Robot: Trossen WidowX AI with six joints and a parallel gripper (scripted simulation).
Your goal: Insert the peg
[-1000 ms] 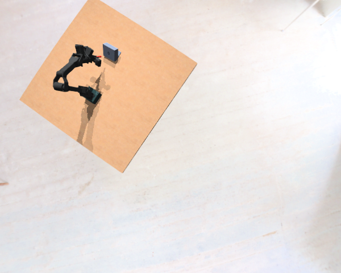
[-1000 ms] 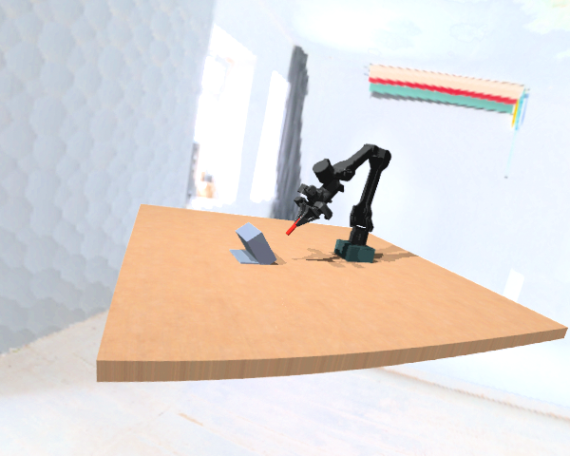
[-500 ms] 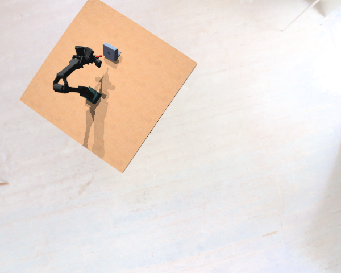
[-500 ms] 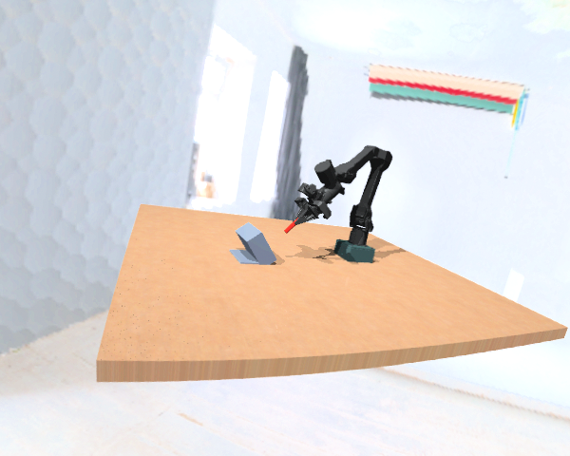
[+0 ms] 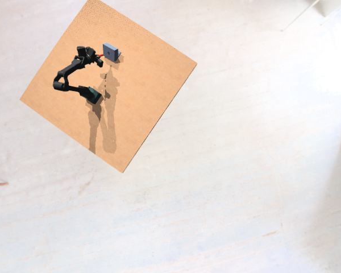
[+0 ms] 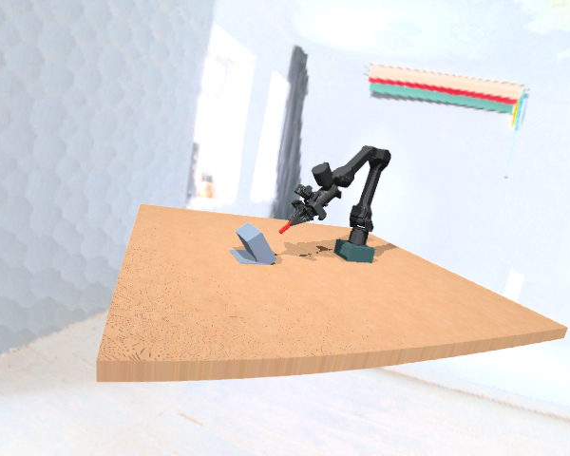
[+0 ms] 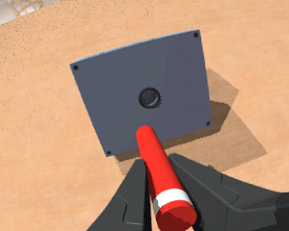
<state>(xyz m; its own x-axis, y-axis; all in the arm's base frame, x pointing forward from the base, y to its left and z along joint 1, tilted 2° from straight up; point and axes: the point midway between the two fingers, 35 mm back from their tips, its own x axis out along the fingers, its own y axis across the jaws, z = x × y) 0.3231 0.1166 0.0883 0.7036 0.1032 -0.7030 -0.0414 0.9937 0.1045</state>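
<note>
A round red peg (image 5: 100, 55) (image 6: 285, 227) (image 7: 156, 164) with a white band near its top end is tilted in the air. My gripper (image 6: 292, 223) (image 7: 156, 164) is shut on it, with the bottom end sticking out past the fingertips. The blue-grey sloped panel (image 5: 110, 56) (image 6: 256, 244) (image 7: 116, 96) stands on the table, its face toward the gripper. Its one round hole (image 5: 108, 53) (image 7: 149, 97) is dark inside. In the wrist view the peg's bottom end shows just below the hole. In the exterior view there is a gap between peg and panel.
The wooden table (image 5: 153, 76) (image 6: 324, 304) carries the arm's dark green base (image 5: 91, 94) (image 6: 353, 252). The panel's foot plate (image 6: 242, 256) lies behind the panel. Small dark dots mark the panel's corners. Shadows of arm and panel fall on the table.
</note>
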